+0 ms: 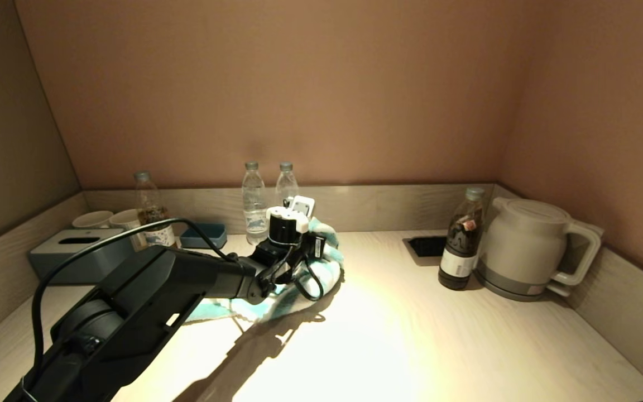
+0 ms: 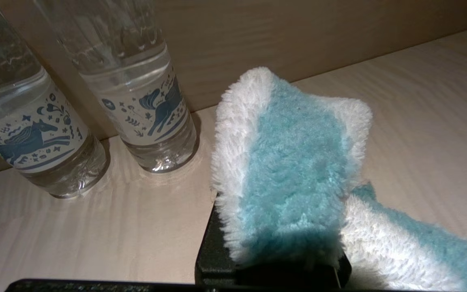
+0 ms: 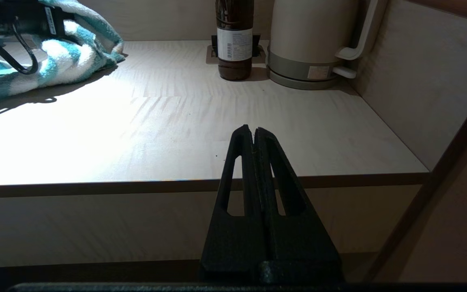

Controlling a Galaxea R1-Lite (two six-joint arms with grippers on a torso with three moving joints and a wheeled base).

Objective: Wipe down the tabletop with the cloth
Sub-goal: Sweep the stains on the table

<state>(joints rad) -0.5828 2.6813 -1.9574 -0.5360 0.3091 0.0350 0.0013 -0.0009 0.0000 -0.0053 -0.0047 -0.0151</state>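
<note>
Though mostly hidden, left jaws seemingly pinching cloth (image 2: 294, 170).

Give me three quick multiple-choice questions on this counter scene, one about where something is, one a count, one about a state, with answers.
1. Where does the dark bottle stand?
A. beside the kettle
B. on the tissue box
C. inside a cup

2. How many clear water bottles show in the left wrist view?
A. one
B. two
C. four

3. What is the right gripper doing?
A. gripping the cloth
B. shut and empty, off the table edge
C. holding a bottle

Answers: A, it stands right next to the kettle; B, two labelled bottles side by side; B, its fingers meet with nothing between.
</note>
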